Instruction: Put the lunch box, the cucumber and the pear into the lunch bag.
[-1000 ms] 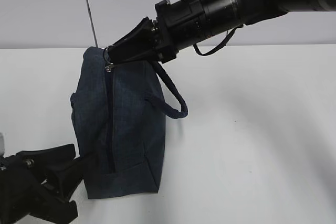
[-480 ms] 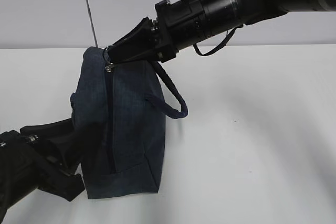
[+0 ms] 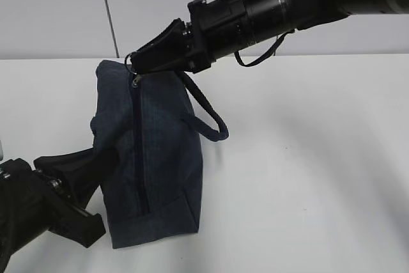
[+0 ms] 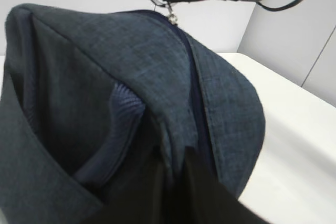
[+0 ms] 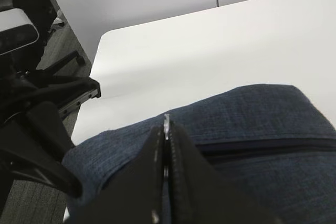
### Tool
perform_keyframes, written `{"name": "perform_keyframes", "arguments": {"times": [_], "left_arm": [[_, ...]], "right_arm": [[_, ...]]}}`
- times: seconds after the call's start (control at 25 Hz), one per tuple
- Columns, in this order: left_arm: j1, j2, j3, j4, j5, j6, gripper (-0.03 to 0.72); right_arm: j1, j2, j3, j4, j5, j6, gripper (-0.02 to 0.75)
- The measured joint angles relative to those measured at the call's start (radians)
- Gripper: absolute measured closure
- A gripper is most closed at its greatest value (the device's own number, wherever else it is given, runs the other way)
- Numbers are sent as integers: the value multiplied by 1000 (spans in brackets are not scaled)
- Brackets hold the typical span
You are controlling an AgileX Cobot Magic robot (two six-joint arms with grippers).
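The dark navy lunch bag (image 3: pixel 163 151) stands on the white table, its zipper running from the far top end to the near bottom. My right gripper (image 3: pixel 135 63) is shut on the silver ring pull (image 3: pixel 130 63) at the bag's far top end; in the right wrist view the ring pull (image 5: pixel 166 120) sits edge-on between the closed fingertips. My left gripper (image 3: pixel 102 171) is at the bag's near left side, and in the left wrist view (image 4: pixel 173 155) it pinches a fold of bag fabric (image 4: pixel 220 103) beside the zipper. The lunch box, cucumber and pear are out of view.
A looped strap handle (image 3: pixel 214 126) hangs off the bag's right side. The white table (image 3: pixel 307 158) stretches to the right. A grey wall (image 3: pixel 51 11) lies behind. The table's left edge and my left arm (image 5: pixel 37 129) show in the right wrist view.
My left gripper has moved up and in against the bag's left side and taken hold of fabric. The bag has shifted slightly. The right gripper stays on the ring pull.
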Motion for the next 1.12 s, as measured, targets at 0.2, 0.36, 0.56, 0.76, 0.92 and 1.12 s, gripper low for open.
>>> {"name": "perform_keyframes", "arguments": {"times": [0.2,0.36,0.56,0.76,0.92,1.12], "left_arm": [[0,0,-4,17,0,0,683],[0,0,-4,17,0,0,684],[0,0,-5,36,0,-1,684],[0,0,-5,41,0,-2,684],[0,0,-5,43,1,-15,685],[0,0,-5,52,1,-27,685]], "right_arm": [[0,0,0,46,-32,-14,738],[0,0,0,58,-68,-26,738],[2,6,-8,84,-88,-42,738],[22,53,-50,95,-103,-46,738],[33,76,-90,100,-155,-50,738],[34,112,-134,108,-175,-52,738]]}}
